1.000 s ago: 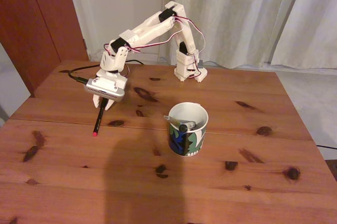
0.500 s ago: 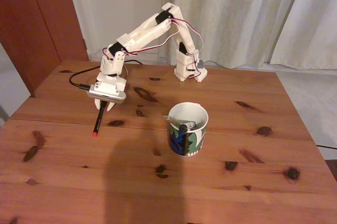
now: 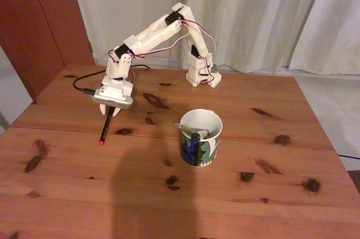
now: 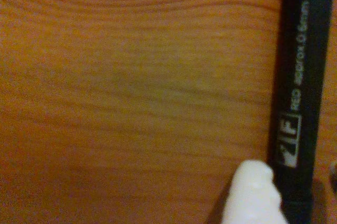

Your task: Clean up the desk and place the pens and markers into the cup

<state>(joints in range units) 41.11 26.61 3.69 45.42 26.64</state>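
Observation:
On the left of the desk (image 3: 253,194) lies the black pen with a red end (image 3: 104,129). My gripper (image 3: 110,113) stands low over its far end, with the pen running out from between the fingers. In the wrist view one white fingertip (image 4: 253,192) touches the left side of the black pen (image 4: 300,103); the other finger is out of frame. The patterned white cup (image 3: 214,125) stands at the middle of the desk. Inside it lean a white marker with a black cap (image 3: 198,135) and another slim stick that I cannot make out.
The arm's base (image 3: 202,73) is fixed at the desk's far edge, in front of pale curtains. A black cable (image 3: 79,81) loops off the gripper to the left. A broad shadow falls across the near half of the desk.
The gripper has drawn slightly back and to the left over the pen's far end. The pen and the cup have not moved.

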